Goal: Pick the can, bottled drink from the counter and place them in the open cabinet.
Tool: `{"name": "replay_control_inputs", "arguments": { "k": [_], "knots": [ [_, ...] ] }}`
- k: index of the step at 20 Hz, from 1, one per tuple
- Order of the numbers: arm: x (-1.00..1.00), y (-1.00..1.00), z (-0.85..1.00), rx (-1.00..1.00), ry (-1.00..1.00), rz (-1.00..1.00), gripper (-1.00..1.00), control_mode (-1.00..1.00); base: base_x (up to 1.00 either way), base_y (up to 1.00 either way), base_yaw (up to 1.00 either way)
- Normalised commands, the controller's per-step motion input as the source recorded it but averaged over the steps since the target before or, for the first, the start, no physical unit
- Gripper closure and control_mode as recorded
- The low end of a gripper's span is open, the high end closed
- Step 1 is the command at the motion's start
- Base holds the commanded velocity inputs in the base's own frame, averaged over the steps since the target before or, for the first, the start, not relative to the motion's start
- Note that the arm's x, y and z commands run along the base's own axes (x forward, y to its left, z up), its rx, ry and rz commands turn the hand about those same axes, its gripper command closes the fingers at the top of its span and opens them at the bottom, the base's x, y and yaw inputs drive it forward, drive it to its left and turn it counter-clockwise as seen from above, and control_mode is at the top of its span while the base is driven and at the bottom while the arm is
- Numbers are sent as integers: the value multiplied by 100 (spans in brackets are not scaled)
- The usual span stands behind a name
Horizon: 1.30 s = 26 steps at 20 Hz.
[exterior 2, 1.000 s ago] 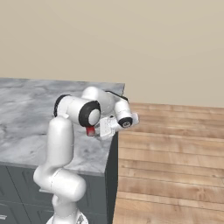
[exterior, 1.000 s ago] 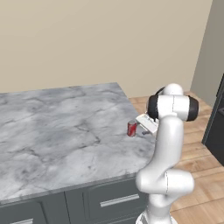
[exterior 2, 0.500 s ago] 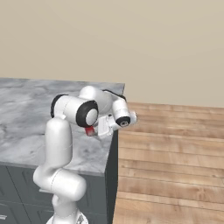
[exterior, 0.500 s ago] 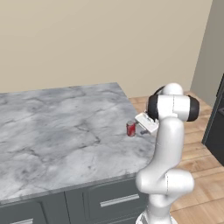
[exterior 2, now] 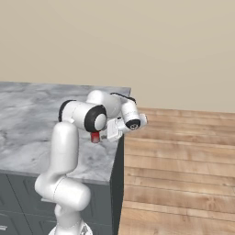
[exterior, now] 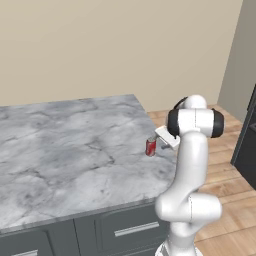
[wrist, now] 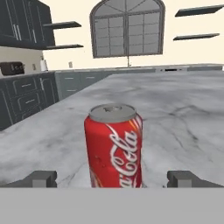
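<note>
Near the counter's (exterior: pixel 75 150) right edge stands the can (exterior: pixel 151 146), upright, with the released claw (wrist: pixel 113 178) level and straddling it. Grasping comes first: ease forward, then clench around the can.

Red can (wrist: pixel 113 144), grey-veined marble counter (wrist: pixel 183 113)

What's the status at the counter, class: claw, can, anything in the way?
Claw open, level with the can. Can upright on the counter, centred between the fingertips, not gripped. Nothing between claw and can.
</note>
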Motion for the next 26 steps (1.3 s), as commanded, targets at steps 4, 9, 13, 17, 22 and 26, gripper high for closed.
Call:
{"name": "replay_control_inputs", "arguments": {
  "k": [4, 9, 13, 17, 22, 26],
  "knots": [
    [-2, 15, 0, 0, 3, 0, -100, -100, 0, 0, 0],
    [0, 30, -1, 0, 0, 0, -100, -100, 0, 0, 0],
    [-5, 15, -9, 0, 0, 0, -100, -100, 0, 0, 0],
    [-7, 0, -9, 0, 0, 0, -100, -100, 0, 0, 0],
    [-4, 1, -5, 0, 0, 0, -100, -100, 0, 0, 0],
    [0, 9, -4, 0, 0, 0, -100, -100, 0, 0, 0]
  ]
}}
